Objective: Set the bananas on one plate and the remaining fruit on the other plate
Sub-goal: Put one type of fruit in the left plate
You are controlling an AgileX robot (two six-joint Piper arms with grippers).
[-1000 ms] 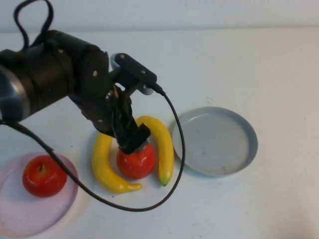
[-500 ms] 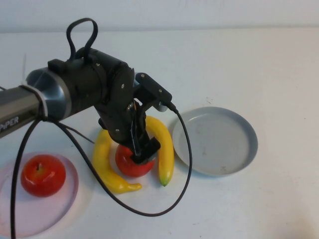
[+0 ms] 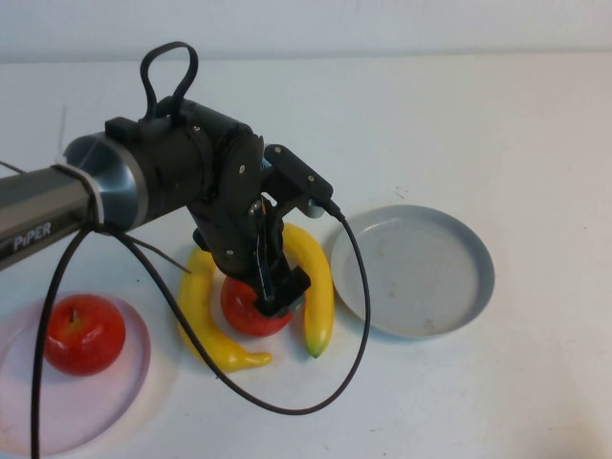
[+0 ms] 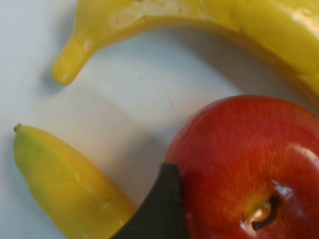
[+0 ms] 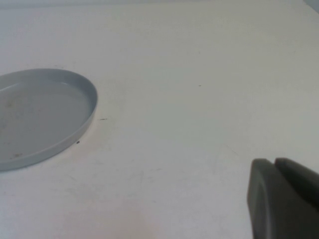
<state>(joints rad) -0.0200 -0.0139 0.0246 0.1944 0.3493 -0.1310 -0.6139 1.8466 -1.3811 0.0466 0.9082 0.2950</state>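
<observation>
Red glossy apple point(image 3: 84, 333) sits on the pale pink plate point(image 3: 115, 402) at near left, while the left gripper point(image 3: 273, 292) straddles the second apple point(image 3: 247, 311) between two yellow bananas point(image 3: 206, 325), spread around it; grey-blue plate point(image 3: 421, 273) empty; right gripper point(image 5: 281, 199) parked, closed and empty.

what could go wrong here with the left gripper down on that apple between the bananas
The left gripper sits on the red apple, wedged between two bananas; lifting or shifting could nudge either one. In the left wrist view only one finger shows against the glossy skin, so the apple might slip or roll. The pale pink plate already holds another apple, risking a bump on placing. The right gripper is parked away from the grey-blue plate.
</observation>
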